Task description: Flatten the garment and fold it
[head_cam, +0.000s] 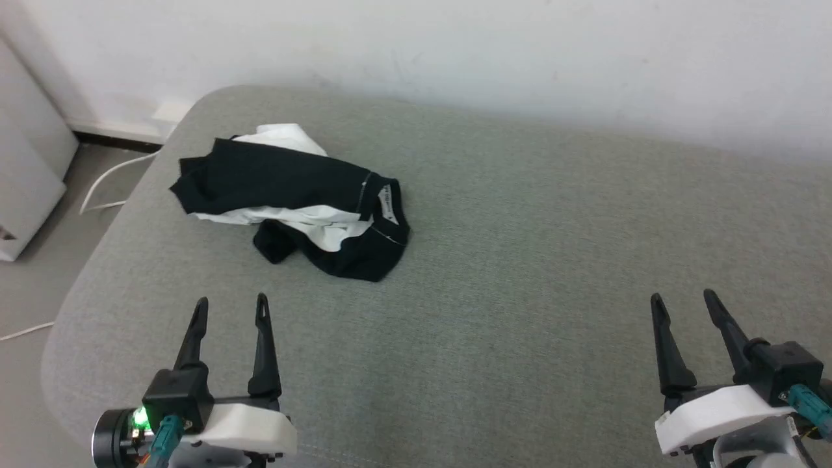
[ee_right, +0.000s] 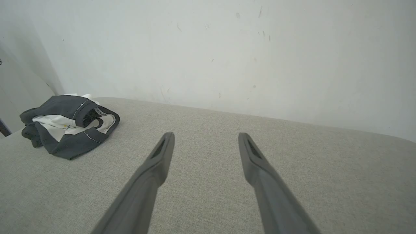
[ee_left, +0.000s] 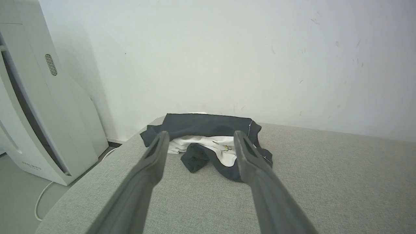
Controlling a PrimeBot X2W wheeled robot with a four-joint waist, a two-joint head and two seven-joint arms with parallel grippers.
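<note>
While the garment (head_cam: 286, 175) is lying bunched, L gripper (head_cam: 232, 300) & R gripper (head_cam: 683, 296) are hovering spread, empty; edge grab prob. next.

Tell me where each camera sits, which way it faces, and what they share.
Head: high, looking down at the cushion; garment upper left, left fingers and right fingers at the bottom, open.
Left wrist: low, along its fingers, facing the garment and wall.
Right wrist: low, along its fingers, facing cushion and wall; garment far left.
Shared: all three show the garment.
</note>
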